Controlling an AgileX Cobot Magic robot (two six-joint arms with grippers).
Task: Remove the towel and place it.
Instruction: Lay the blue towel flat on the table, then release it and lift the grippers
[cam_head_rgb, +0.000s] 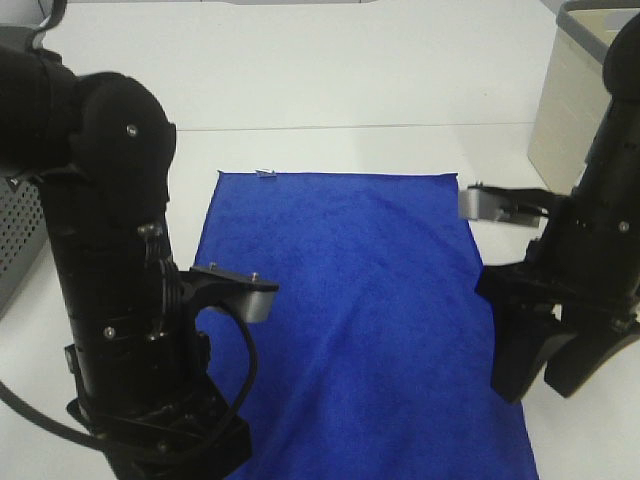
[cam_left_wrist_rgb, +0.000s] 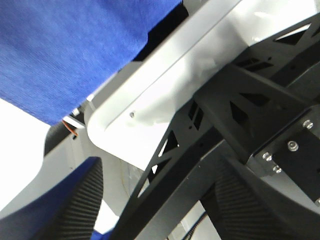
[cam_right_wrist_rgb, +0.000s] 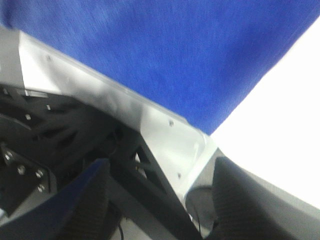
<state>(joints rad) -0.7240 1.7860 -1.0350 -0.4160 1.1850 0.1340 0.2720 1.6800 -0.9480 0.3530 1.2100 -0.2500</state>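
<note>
The royal-blue towel (cam_head_rgb: 355, 320) lies spread flat on the white table (cam_head_rgb: 330, 90), with a small tag (cam_head_rgb: 265, 173) at its far left corner. Its near end runs out of the exterior view at the bottom. My right gripper (cam_head_rgb: 543, 385) hangs just off the towel's right edge, fingers apart and empty. In the right wrist view the right gripper (cam_right_wrist_rgb: 160, 200) is open below the towel (cam_right_wrist_rgb: 165, 50). The left gripper (cam_left_wrist_rgb: 150, 210) is also open with nothing between its fingers, and the towel (cam_left_wrist_rgb: 65, 50) shows beyond it. In the exterior view the left arm (cam_head_rgb: 110, 250) covers the towel's near left part.
A beige bin (cam_head_rgb: 575, 90) stands at the back right. A grey perforated basket (cam_head_rgb: 15, 240) sits at the left edge. Both wrist views show a pale panel and black struts (cam_left_wrist_rgb: 200, 150).
</note>
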